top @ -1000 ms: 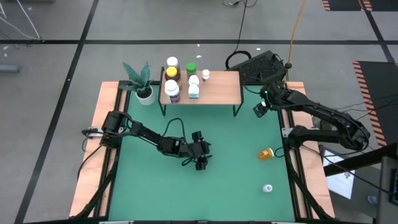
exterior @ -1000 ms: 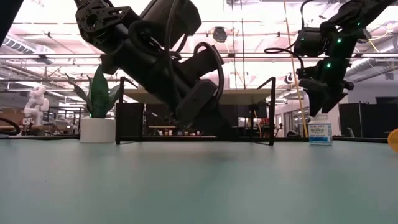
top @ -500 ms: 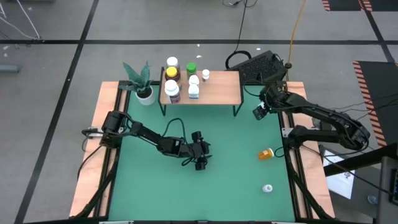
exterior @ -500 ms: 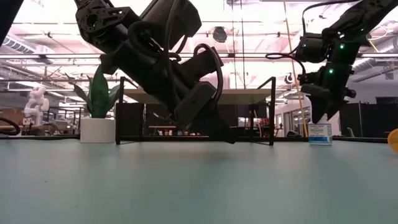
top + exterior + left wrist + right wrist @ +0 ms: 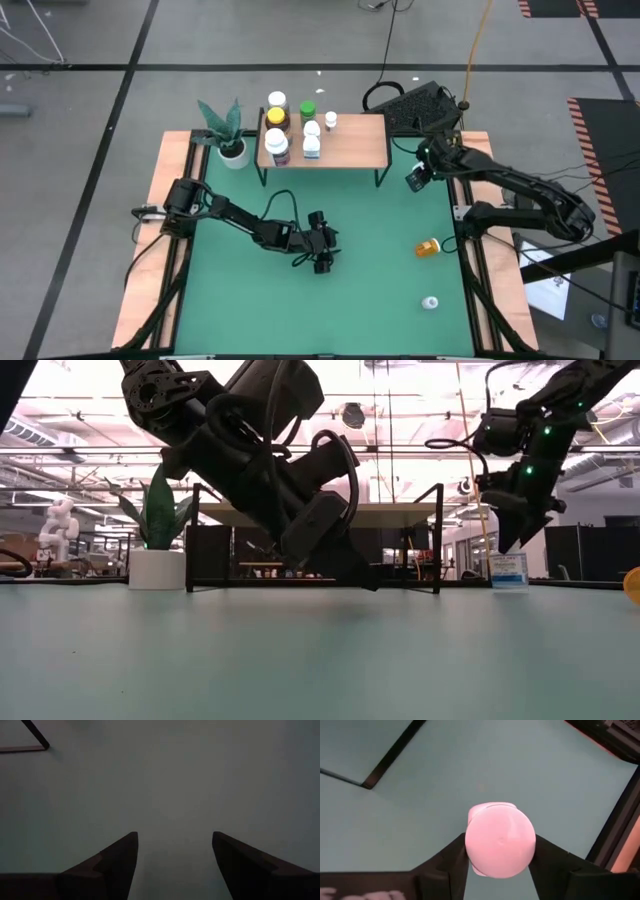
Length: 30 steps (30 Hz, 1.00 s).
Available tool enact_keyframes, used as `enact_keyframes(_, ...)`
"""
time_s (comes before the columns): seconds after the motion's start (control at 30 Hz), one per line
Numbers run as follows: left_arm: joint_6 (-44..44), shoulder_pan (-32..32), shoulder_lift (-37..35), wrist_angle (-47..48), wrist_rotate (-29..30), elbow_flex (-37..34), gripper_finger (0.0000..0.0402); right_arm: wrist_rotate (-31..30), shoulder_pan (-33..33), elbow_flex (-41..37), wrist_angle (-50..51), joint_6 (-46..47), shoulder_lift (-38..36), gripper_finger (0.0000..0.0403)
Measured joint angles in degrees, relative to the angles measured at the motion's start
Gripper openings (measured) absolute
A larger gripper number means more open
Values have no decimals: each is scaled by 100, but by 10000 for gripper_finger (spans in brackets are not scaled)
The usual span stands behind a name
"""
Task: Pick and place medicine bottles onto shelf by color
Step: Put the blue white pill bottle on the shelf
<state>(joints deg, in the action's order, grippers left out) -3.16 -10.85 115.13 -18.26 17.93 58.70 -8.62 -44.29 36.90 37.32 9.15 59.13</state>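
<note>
A: What's on the green-topped desk (image 5: 380, 270)?
B: At twelve o'clock, the light-wood shelf on black legs (image 5: 350, 145) carries seven bottles.
A: The left pincer (image 5: 322, 262)?
B: Centre, apart, empty.
A: The right pincer (image 5: 416, 178)?
B: At two o'clock, clamped on a white-capped, blue-labelled medicine bottle (image 5: 500, 839) standing on the desk.

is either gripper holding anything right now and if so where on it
The right gripper has its fingers against both sides of a white bottle's cap, at the table's far right. The left gripper holds nothing, open over bare mat.
</note>
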Motion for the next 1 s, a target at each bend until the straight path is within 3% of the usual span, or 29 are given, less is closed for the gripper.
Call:
enact_keyframes(0.23, 4, 0, 0, 2, 0, 0, 257, 127, 271, 779, 847, 73, -72, 166)
enact_keyframes(0.47, 123, 33, 0, -2, 1, 0, 257, 97, 765, 2246, 1718, 105, -80, 165)
enact_keyframes(0.7, 98, 66, 0, -2, 2, 0, 257, -465, 1605, 3794, 2223, 214, 5, 165)
enact_keyframes(0.87, 116, 68, 0, -6, 2, 0, 257, -483, 2064, 4478, 2207, 50, 449, 165)
enact_keyframes(1.0, 157, 70, 0, -81, 2, -2, 257, -311, 2290, 5015, 2162, -307, 1229, 165)
